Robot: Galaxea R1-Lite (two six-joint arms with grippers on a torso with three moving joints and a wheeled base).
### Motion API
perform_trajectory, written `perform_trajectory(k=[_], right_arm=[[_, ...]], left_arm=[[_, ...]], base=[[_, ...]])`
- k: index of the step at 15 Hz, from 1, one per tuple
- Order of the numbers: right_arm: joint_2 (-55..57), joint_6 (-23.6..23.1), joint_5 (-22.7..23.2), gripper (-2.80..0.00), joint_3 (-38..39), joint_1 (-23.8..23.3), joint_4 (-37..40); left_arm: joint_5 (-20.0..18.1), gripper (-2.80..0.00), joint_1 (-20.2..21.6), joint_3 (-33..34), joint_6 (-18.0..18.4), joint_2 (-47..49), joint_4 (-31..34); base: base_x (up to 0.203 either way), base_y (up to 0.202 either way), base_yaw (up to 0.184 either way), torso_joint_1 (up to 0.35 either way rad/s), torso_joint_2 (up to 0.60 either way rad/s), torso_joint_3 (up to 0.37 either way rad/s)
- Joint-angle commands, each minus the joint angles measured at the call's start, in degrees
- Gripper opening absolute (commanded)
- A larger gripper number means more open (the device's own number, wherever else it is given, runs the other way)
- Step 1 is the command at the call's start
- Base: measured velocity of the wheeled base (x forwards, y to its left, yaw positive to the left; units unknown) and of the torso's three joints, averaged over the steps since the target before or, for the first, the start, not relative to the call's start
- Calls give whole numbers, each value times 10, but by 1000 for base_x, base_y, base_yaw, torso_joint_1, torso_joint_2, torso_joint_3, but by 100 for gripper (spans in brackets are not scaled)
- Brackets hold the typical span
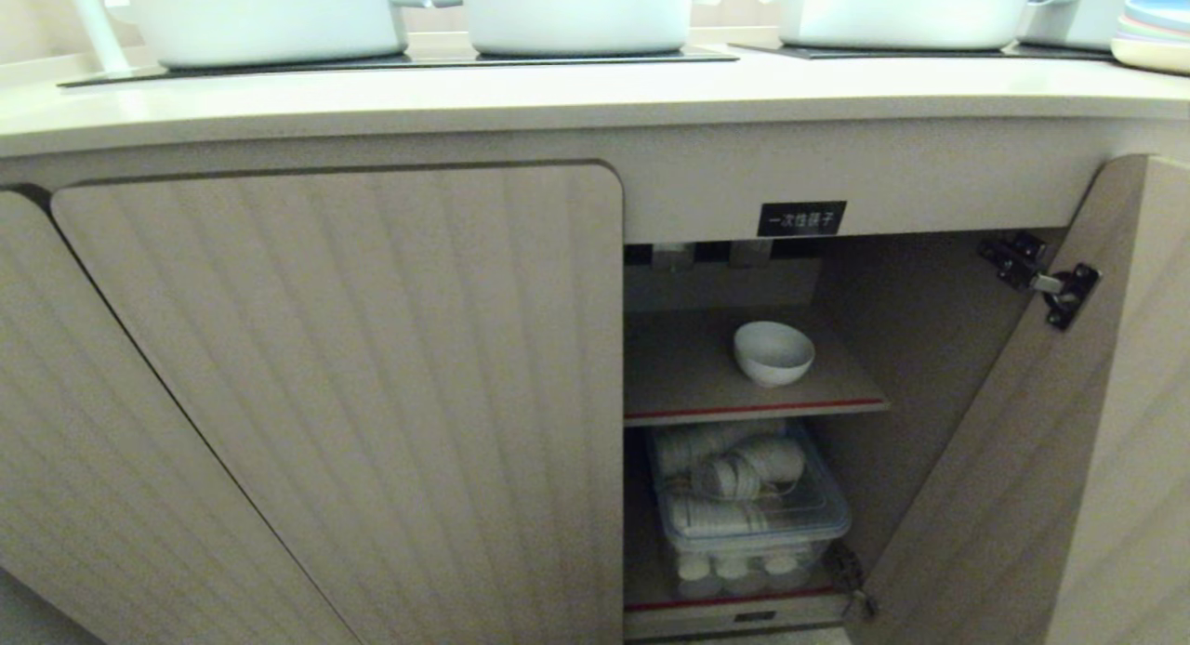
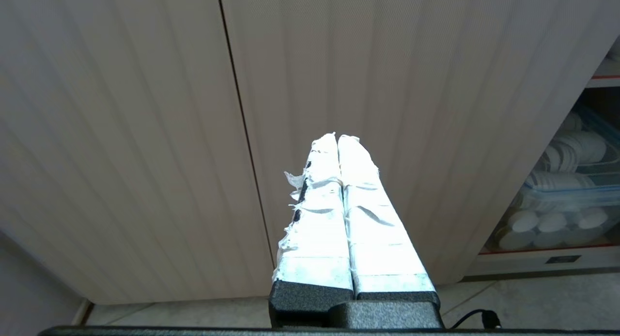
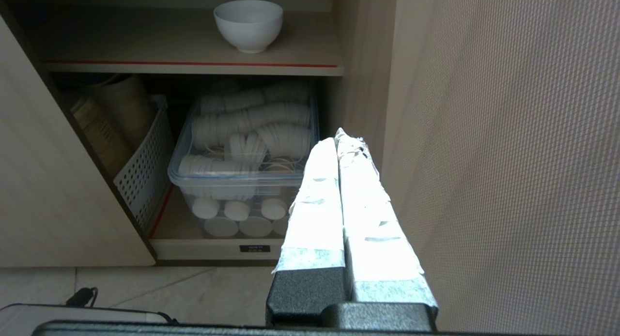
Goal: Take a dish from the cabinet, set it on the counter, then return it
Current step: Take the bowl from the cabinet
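The dish (image 1: 773,352), a small white bowl, stands upright on the inner shelf (image 1: 688,375) of the cabinet (image 1: 372,394), whose right door (image 1: 1069,459) hangs open. The right wrist view also shows the dish (image 3: 248,24). The counter (image 1: 595,92) runs along above. Neither arm appears in the head view. My right gripper (image 3: 337,135) is shut and empty, low in front of the open compartment beside the open door. My left gripper (image 2: 337,138) is shut and empty, facing the closed fluted door (image 2: 387,84).
Large white pots (image 1: 576,13) sit on black glass panels (image 1: 390,61) on the counter; stacked plates (image 1: 1157,32) lie at its far right. Below the shelf stand a clear box of white cups (image 1: 748,496) and a white perforated basket (image 3: 143,174). A black label (image 1: 800,218) is above the opening.
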Motion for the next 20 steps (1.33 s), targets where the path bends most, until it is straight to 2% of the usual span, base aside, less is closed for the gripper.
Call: perform_trajectory(k=[1,4,11,20], right_arm=[[1,0,0,-280,0,0,0],[1,0,0,-280,0,0,0],[1,0,0,-280,0,0,0],[1,0,0,-280,0,0,0]], left_arm=[[0,-280,0,0,0,0,0],[0,-280,0,0,0,0,0],[0,-280,0,0,0,0,0],[0,-280,0,0,-1,0,0]], base=[[0,0,0,0,0,0],[-4,60,7,0,2,2],[0,177,-1,2,2,3],[0,7,0,0,0,0]])
